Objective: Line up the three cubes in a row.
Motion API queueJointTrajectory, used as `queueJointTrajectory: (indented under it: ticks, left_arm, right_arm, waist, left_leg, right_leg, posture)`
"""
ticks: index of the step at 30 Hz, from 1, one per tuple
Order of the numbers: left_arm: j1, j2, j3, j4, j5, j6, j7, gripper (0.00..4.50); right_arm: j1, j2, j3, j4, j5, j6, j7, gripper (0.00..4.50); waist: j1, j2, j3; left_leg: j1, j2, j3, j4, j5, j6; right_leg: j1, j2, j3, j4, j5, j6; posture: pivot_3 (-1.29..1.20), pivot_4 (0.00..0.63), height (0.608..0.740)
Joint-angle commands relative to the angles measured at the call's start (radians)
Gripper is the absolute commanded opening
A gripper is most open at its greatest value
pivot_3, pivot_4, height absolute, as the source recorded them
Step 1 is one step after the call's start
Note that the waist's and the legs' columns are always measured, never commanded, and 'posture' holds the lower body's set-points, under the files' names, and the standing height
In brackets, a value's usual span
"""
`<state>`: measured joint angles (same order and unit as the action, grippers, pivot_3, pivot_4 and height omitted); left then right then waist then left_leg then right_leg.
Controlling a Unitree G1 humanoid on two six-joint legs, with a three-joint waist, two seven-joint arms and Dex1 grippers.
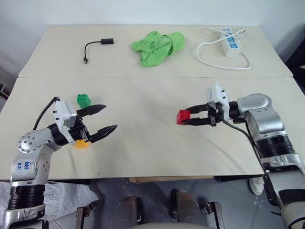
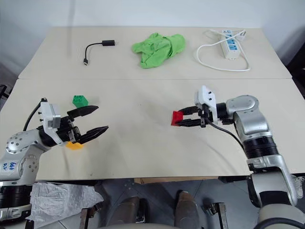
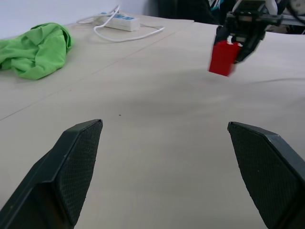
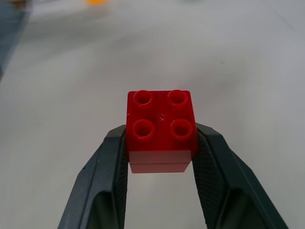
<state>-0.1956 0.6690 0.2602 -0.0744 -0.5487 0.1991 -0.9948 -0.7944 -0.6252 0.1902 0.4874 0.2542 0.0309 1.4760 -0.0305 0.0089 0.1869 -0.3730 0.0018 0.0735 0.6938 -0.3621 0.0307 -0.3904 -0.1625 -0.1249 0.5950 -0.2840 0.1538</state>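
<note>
on the near table, right of middle: right gripper (image 1: 189, 117) is clamping the red cube (image 1: 183, 117) between both fingers and carrying it clear of the surface, studs facing the wrist camera, probably so it can go over by the other two
left side: green cube (image 1: 83, 99) is sitting on the table just behind the left gripper (image 1: 106, 119); yellow-orange cube (image 1: 82, 144) is lying half hidden under that arm
left gripper: hanging with its fingers spread wide, gripping nothing, looks like it's waiting its turn
row so far: not forming yet, red is sitting well apart from green and yellow-orange
far table: green cloth (image 1: 157, 47), power strip (image 1: 229, 42), black cable (image 1: 96, 47), all out of the way
writing: some blue scribble on the left arm, can't read it; nothing readable on the cubes
</note>
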Motion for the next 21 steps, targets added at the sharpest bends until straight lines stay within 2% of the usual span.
queueJointTrajectory:
  ticks: [1, 7, 13, 16, 19, 21]
  left_arm:
    - [0.019, 0.010, 0.029, -0.058, -0.026, 0.009, 0.004, 4.50]
    - [0.058, 0.037, 0.044, -0.091, -0.056, 0.041, -0.040, 4.50]
    - [0.070, 0.073, 0.040, -0.075, -0.041, 0.027, -0.081, 4.50]
    - [0.100, 0.086, 0.077, -0.056, -0.004, -0.024, -0.074, 4.50]
    - [0.153, 0.097, 0.151, -0.053, -0.016, -0.041, -0.064, 4.50]
    - [0.196, 0.096, 0.247, -0.039, -0.030, -0.049, -0.031, 4.50]
  right_arm:
    - [-0.051, 0.025, 0.016, 0.157, -0.076, -0.197, 0.029, 1.47]
    - [-0.098, 0.054, 0.015, 0.335, -0.105, -0.280, 0.083, 1.47]
    - [-0.123, 0.077, -0.010, 0.385, -0.098, -0.290, 0.087, 3.45]
    - [-0.104, 0.065, -0.080, 0.316, -0.016, -0.318, 0.112, 4.45]
    - [-0.041, 0.052, -0.134, 0.175, 0.099, -0.256, 0.131, 4.48]
    - [0.060, 0.015, -0.137, 0.035, 0.200, -0.234, 0.138, 4.48]
  waist:
    - [0.000, 0.000, 0.000]
    - [0.000, 0.000, 0.000]
    - [0.000, 0.000, 0.000]
    - [0.000, 0.000, 0.000]
    - [0.000, 0.000, 0.000]
    - [0.001, 0.000, 0.000]
  left_leg:
    - [0.000, 0.000, 0.000, 0.000, 0.000, 0.000]
    - [-0.001, 0.000, -0.002, 0.001, 0.000, 0.000]
    - [-0.001, 0.001, -0.003, 0.001, 0.000, 0.000]
    - [-0.001, 0.001, -0.003, 0.002, 0.000, 0.000]
    - [-0.001, 0.003, -0.003, 0.001, 0.000, 0.000]
    - [-0.001, 0.006, -0.003, 0.001, 0.000, 0.000]
  right_leg:
    - [0.000, 0.000, 0.000, 0.000, 0.000, 0.000]
    - [0.000, 0.000, -0.001, 0.000, 0.000, 0.000]
    - [0.001, 0.000, -0.001, 0.000, 0.000, 0.000]
    - [0.000, 0.000, -0.001, 0.000, 0.000, 0.000]
    - [0.000, 0.000, -0.001, 0.000, 0.000, 0.000]
    - [0.000, 0.000, -0.002, 0.000, 0.000, 0.000]
  posture:
    - [0.00, 0.150, 0.740]
    - [0.00, 0.150, 0.740]
    - [0.00, 0.150, 0.740]
    - [0.00, 0.150, 0.740]
    - [0.00, 0.150, 0.740]
    - [0.00, 0.150, 0.740]
